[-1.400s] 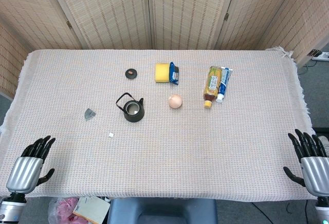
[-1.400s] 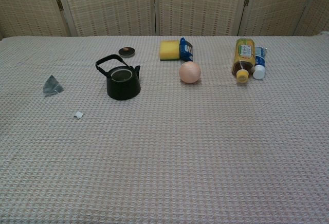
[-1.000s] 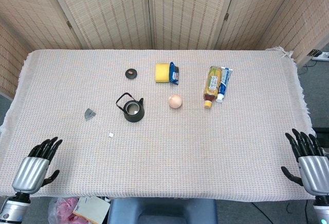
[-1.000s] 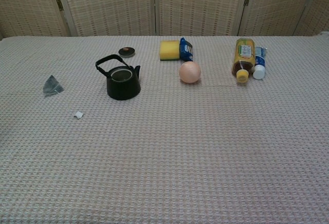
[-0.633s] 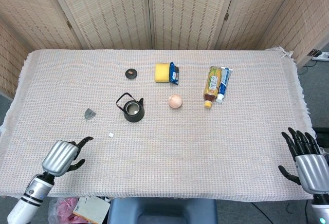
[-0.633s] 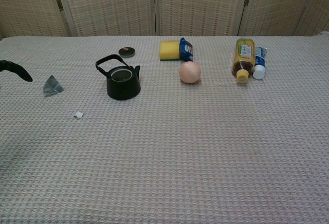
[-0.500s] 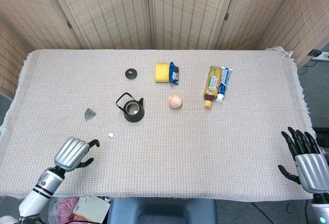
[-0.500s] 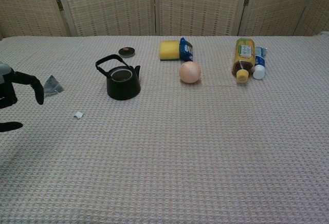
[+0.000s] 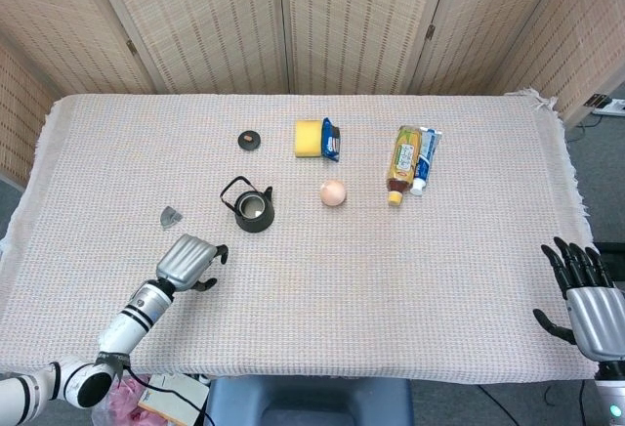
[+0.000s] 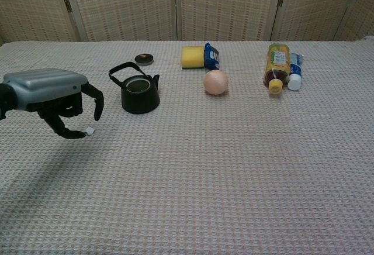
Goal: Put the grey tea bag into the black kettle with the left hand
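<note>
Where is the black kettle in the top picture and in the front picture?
Head view: the black kettle sits left of the middle, lid off.
Chest view: the black kettle is in the upper left, just right of the left hand.
Shared landmark: the peach ball lies to its right in both.

Head view looks steeply down; chest view low, both sharing the table (image 9: 391, 260).

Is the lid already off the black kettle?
Yes, the black kettle shows an open top, and the small lid lies apart behind it.
</note>
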Controlling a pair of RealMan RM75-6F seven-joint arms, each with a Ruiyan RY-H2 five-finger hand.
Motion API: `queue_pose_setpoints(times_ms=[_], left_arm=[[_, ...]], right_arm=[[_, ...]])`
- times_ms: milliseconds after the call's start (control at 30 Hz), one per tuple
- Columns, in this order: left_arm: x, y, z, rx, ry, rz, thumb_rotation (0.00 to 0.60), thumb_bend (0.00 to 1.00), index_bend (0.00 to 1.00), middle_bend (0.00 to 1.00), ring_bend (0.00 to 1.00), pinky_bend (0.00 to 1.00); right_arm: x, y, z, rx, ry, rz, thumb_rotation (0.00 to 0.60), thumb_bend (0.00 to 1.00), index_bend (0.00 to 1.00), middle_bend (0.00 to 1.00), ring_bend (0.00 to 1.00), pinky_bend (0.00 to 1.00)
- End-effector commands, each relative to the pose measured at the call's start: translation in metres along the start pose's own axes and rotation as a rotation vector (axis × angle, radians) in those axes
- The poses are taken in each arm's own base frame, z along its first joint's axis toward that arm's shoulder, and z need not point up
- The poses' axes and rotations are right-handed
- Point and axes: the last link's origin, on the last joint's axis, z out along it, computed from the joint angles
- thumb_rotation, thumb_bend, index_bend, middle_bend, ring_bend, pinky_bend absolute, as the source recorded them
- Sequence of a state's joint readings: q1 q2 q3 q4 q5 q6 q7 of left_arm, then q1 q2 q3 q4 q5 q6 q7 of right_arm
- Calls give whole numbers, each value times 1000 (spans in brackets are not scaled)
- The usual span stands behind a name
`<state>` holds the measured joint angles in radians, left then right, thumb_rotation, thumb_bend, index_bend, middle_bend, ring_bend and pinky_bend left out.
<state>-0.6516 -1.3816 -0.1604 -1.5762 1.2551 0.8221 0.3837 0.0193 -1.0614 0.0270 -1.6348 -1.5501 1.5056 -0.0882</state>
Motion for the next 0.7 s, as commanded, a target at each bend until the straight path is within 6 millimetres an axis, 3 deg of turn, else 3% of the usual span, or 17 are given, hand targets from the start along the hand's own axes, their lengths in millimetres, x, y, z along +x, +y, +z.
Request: queue_pose_setpoints(times_ms=[33, 700], left_arm=[[-1, 0, 9, 2, -10, -6, 600, 315, 488, 1000, 1000, 1000], [-22, -22, 40, 24, -73, -3, 600, 358, 513, 1000, 1000, 1000]], right_arm=[[1, 2, -1, -7, 2, 2, 600, 139, 0, 0, 0, 0], [0, 5, 1, -34, 1, -3, 600, 139, 0, 0, 0, 0]])
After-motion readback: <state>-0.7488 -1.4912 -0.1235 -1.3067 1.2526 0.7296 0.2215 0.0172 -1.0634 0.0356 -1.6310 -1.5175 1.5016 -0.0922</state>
